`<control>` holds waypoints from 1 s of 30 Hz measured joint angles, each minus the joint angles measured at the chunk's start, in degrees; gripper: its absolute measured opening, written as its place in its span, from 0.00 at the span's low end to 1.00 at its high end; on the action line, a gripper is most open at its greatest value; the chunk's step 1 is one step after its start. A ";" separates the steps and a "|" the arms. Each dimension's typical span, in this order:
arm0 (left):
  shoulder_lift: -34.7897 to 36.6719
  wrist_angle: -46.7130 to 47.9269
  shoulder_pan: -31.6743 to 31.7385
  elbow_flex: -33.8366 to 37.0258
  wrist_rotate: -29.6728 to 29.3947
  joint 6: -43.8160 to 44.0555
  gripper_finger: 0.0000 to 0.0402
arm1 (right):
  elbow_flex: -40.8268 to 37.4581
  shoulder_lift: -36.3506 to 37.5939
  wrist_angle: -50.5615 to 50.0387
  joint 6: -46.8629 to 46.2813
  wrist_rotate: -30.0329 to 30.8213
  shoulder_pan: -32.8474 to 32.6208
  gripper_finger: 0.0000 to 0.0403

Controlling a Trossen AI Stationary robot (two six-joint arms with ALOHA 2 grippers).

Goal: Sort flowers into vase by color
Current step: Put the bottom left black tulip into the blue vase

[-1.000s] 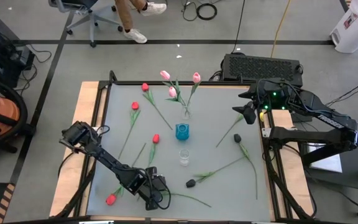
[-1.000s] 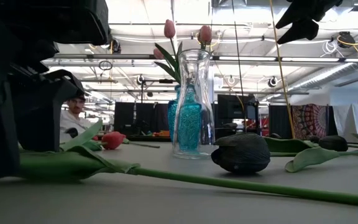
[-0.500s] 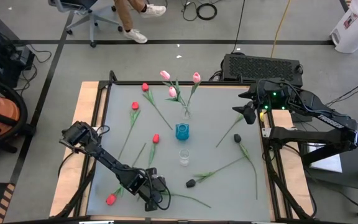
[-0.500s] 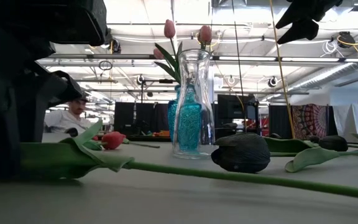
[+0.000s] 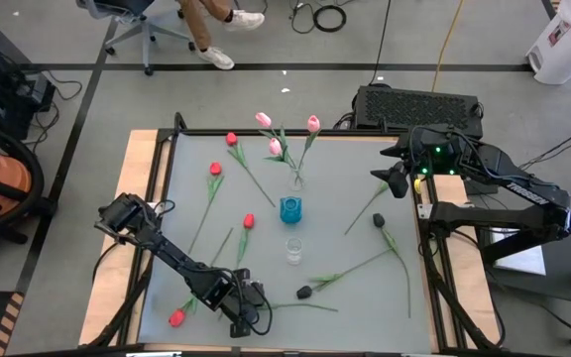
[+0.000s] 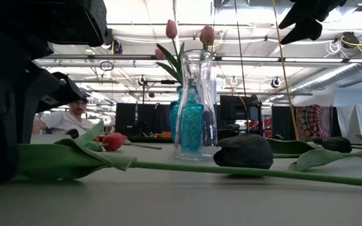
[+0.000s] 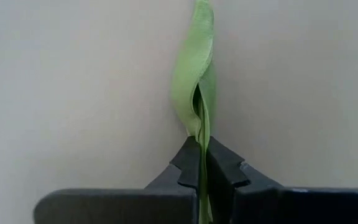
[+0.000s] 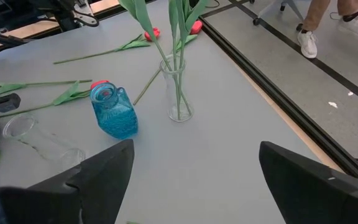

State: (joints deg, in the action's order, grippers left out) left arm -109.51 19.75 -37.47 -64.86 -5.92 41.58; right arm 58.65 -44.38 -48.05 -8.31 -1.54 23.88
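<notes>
Left gripper has its fingers pinching the stem of a black tulip lying on the table's near edge. Right gripper hovers at the far right corner, fingers spread wide.

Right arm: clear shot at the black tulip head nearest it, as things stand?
Probably yes. The right end effector hangs open at the table's far right edge, and that black tulip lies in the open just in front of it with nothing on top. The left end effector is busy elsewhere, shut on a green stem.
</notes>
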 joint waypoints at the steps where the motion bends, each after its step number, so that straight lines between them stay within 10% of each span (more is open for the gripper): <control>1: 0.00 0.00 0.00 0.00 0.00 0.00 0.03 | 0.00 0.00 0.00 0.00 0.00 0.00 0.84; 30: 10.21 20.73 0.64 -9.92 -0.69 -9.78 0.03 | 0.00 0.02 0.17 0.02 0.00 0.02 0.84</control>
State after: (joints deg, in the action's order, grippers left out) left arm -99.31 40.48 -36.84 -74.78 -6.61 31.80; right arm 58.65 -44.36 -47.88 -8.29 -1.54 23.90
